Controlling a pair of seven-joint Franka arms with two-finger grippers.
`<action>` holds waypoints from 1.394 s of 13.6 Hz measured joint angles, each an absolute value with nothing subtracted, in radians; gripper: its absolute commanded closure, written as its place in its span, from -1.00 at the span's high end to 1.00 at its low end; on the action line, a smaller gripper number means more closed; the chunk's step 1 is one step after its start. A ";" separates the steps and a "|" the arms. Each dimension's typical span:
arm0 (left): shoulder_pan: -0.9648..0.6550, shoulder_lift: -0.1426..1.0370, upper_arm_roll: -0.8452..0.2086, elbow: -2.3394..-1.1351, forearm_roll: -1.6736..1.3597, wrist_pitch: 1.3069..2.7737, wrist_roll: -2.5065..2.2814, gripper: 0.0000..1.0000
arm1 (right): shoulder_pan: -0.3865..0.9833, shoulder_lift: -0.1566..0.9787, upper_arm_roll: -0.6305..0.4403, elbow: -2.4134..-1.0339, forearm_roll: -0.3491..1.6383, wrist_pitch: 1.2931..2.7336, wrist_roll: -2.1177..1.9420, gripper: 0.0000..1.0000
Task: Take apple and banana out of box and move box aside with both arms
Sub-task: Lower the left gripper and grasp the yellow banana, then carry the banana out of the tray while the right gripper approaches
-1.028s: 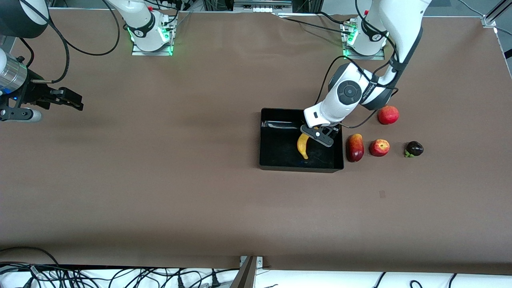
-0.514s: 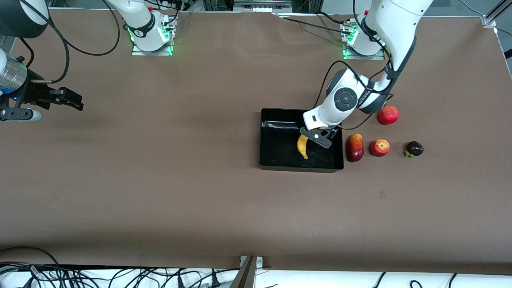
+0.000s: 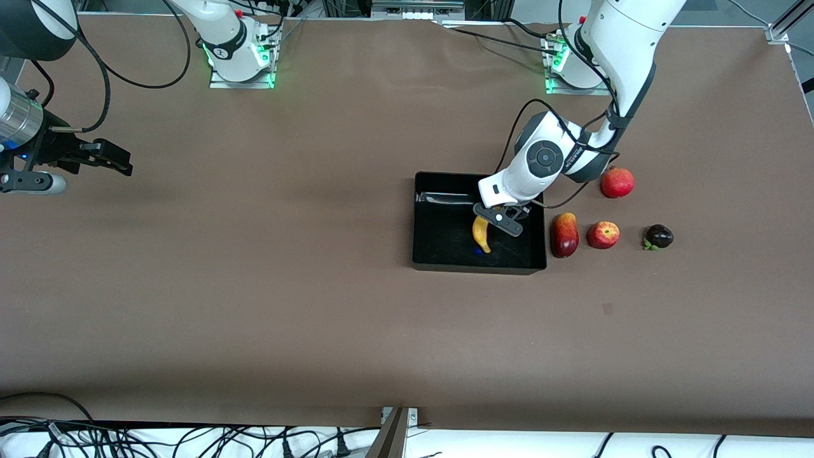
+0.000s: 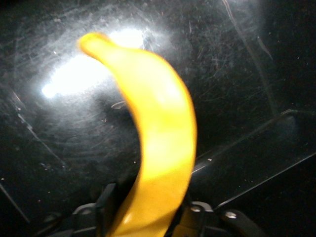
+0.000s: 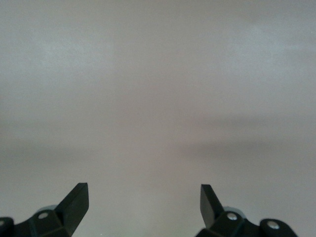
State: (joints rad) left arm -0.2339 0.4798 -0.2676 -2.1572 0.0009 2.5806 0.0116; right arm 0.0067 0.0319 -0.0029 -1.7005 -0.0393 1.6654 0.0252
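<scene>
Yellow banana (image 4: 158,128) about to be pinched near one end by left hand (image 3: 496,219) in box (image 3: 445,261), liable to swing and slip; right hand (image 5: 143,207) idle, spread, over bench (image 3: 254,286).

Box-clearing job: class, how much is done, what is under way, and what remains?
Done: the apple lies on the table beside the box. Under way: the left pincer is down in the box, closing on the banana. Left: lifting the banana out, then shifting the box with both arms; the right pincer waits open.
</scene>
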 measured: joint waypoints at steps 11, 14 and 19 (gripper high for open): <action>-0.227 0.334 -0.259 -2.086 0.001 2.396 0.012 -1.00 | 0.007 0.032 -0.003 -1.701 -0.039 1.665 0.024 1.00; -0.169 0.251 -0.256 -2.071 0.001 2.292 0.071 -1.00 | 0.008 0.032 -0.002 -1.700 -0.039 1.665 0.024 1.00; 0.053 0.246 -0.239 -2.050 0.002 2.271 0.494 -1.00 | 0.122 0.086 0.005 -1.700 -0.015 1.664 0.028 1.00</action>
